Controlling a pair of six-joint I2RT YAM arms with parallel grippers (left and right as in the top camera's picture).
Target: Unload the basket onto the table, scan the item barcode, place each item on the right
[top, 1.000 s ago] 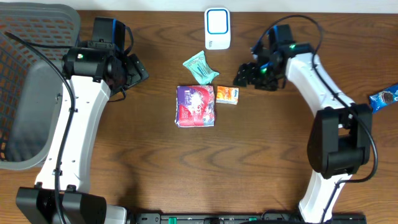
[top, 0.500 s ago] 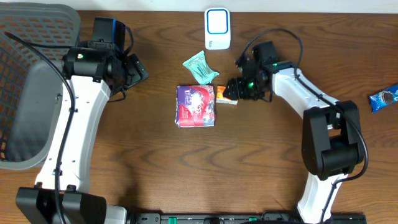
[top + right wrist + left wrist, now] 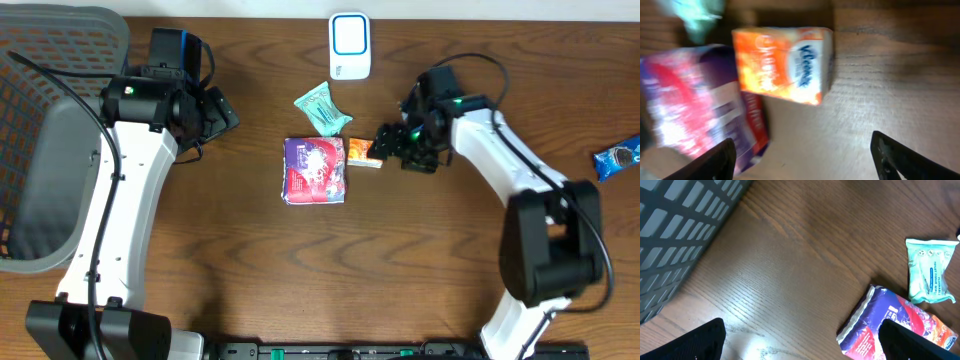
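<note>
Leftmost, the grey basket (image 3: 40,60) crowds the table (image 3: 400,260) edge, and beside it the left gripper (image 3: 220,112) hangs spread wide, empty. Mid-table the orange tissue pack (image 3: 365,152) lies flat, long axis left-right, just beside the purple packet (image 3: 316,170), with bare wood below. At its right end the right gripper (image 3: 392,140) hovers, jaws apart, holding nothing.

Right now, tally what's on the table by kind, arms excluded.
Packets: 4 (mint-green wipes packet, purple foil packet, orange Kleenex tissue pack, blue cookie packet)
White rectangular scanner: 1
Grey plastic mesh basket: 1
Total: 6
</note>
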